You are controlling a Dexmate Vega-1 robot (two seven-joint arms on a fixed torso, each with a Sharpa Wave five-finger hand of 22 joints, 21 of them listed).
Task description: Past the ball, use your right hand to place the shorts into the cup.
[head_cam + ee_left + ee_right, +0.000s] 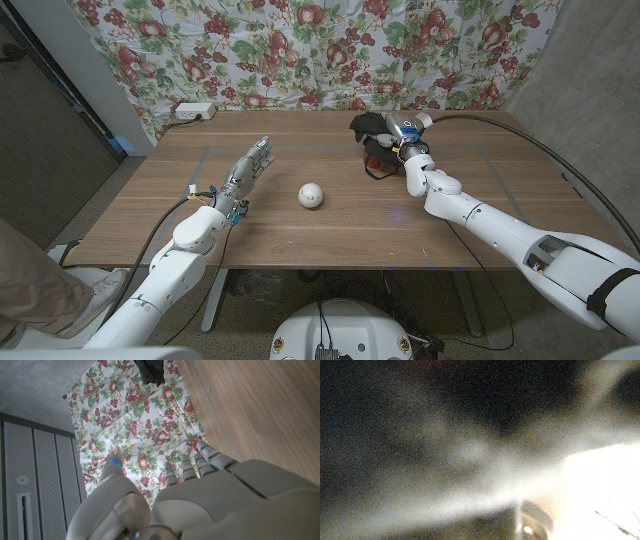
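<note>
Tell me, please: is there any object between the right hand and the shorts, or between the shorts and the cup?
Nothing visible. The right hand is already on the dark shorts, past the ball, which lies nearer the robot and clear. The shorts seem bunched over something reddish, perhaps the cup; I cannot tell.

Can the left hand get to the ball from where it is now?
Probably yes: the left hand is open over bare table, and nothing lies between it and the ball.

White ball [311, 195] mid-table, right robot hand [398, 135] apparently gripping dark shorts [374, 128] beyond it, left robot hand [246, 170] extended, empty
</note>
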